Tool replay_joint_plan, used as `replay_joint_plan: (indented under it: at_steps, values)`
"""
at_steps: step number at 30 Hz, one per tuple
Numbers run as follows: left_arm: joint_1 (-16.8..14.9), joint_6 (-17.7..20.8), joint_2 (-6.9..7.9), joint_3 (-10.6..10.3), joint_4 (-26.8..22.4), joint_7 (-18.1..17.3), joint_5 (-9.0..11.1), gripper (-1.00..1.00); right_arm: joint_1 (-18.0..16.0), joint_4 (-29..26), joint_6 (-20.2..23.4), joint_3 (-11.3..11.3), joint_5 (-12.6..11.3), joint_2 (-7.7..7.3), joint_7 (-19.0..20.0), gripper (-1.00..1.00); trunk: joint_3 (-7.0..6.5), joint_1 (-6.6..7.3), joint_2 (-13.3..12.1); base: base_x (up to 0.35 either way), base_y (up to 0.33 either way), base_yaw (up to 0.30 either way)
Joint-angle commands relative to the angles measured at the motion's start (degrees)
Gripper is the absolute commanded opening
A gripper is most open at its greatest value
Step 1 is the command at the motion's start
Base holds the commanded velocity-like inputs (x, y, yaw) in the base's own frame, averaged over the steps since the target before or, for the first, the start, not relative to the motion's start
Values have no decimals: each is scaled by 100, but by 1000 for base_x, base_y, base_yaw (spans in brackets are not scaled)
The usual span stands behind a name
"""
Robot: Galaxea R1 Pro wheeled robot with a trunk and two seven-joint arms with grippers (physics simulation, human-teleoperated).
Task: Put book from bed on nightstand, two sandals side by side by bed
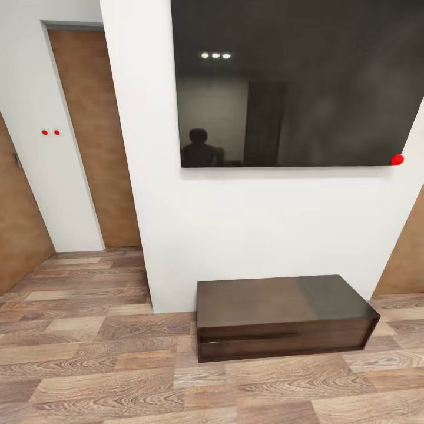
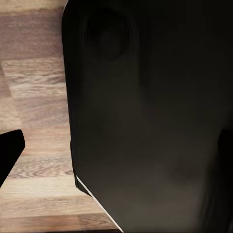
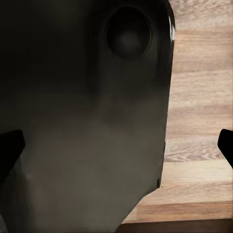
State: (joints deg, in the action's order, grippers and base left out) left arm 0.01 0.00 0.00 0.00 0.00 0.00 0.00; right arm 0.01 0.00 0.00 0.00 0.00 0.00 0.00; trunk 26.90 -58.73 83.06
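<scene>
The robot is facing a low bench (image 1: 285, 315) under a wall-mounted dark screen (image 1: 297, 82) on plank floor (image 1: 88, 365), its grippers wide open.

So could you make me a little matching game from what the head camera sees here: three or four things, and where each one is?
Things:
1. dark screen
2. low wooden cabinet
3. brown door
4. pair of small red dots

Places:
A. standing on the plank floor against the white wall
B. in the recess at the far left, beyond the wall's corner
C. mounted high on the white wall
D. on the white wall strip left of the door

Pairs: 1-C, 2-A, 3-B, 4-D
</scene>
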Motion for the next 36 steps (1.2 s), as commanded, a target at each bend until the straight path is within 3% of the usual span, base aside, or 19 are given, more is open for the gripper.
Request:
replay_joint_plan:
  at_steps: [1, 4, 34, 36]
  values:
    - [-1, 0, 0, 0, 0, 0, 0, 100, -1, 0, 0, 0, 0, 0, 0, 100, 3, 0, 2, 0, 0, 0]
    - [63, -9, 97, 1, -35, -28, -16, 100, -80, -62, -7, -12, 14, 50, -20, 100, 3, 0, 2, 0, 0, 0]
    - [66, -9, 95, -1, -35, -28, -18, 100, -80, -62, -9, -11, 14, 45, -18, 100, 3, 0, 2, 0, 0, 0]
    - [92, -9, 143, -2, -35, -27, -9, 100, -110, -92, -9, -14, 12, 54, -24, 100, 3, 0, 2, 0, 0, 0]
